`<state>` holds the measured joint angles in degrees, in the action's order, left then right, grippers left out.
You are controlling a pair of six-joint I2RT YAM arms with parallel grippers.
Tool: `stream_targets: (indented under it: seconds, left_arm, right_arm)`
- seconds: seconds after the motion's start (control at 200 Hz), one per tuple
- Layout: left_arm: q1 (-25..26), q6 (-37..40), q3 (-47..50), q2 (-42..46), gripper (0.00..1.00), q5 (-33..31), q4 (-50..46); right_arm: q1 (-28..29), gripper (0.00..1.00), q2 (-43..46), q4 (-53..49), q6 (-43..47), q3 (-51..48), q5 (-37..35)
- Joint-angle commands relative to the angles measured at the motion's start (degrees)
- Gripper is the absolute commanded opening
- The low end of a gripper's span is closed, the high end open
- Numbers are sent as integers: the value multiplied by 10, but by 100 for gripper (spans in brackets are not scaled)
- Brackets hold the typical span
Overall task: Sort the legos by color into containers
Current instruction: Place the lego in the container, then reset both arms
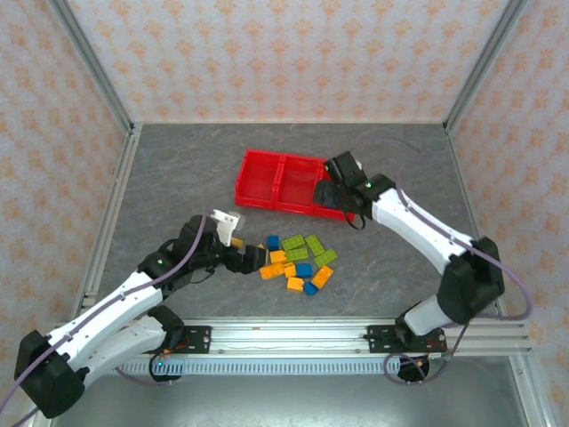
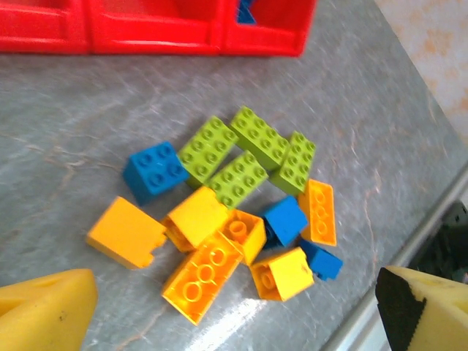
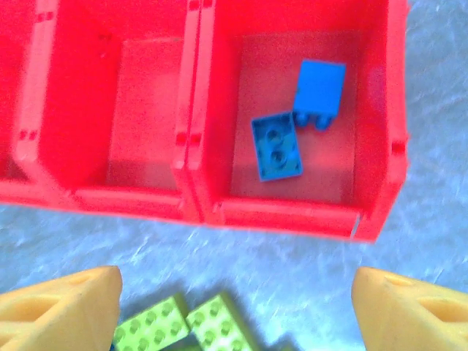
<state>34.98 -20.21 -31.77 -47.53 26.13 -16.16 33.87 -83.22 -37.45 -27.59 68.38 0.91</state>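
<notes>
Right wrist view, two blue legos [image 3: 276,146] in end container [image 3: 285,217], right fingers [image 3: 66,307] spread empty, left fingers [image 2: 44,311] likewise

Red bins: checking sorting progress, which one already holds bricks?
The right-end bin, holding two blue bricks; the middle bin and left bin are bare.

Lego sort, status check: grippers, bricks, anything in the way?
Left gripper open, facing the loose bricks. Right gripper open at the end bin; two blue bricks inside. Nothing blocking.

No legible text, label, brand, number or sign on any surface.
</notes>
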Motion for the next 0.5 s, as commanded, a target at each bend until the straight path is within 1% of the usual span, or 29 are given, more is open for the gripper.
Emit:
stream_targets:
  seconds: [0.0,0.115,0.24,0.355,0.496]
  left_arm:
    - [52,25,4,24,99,-21,24]
    - [104,30,20,64,99,-39,37]
    - [141,33,29,96,99,-59,43]
    - [165,34,29,104,99,-79,38]
    - [174,33,28,93,99,-92,32]
  right_arm:
    - [30,82,27,-44,-99,-61,-6]
    - [56,83,58,-45,-179,-114,-8]
    - [75,83,90,-16,-258,-164,-4]
    - [78,80,98,-14,-296,-185,-19]
    - [78,77,79,-11,-317,-200,-51]
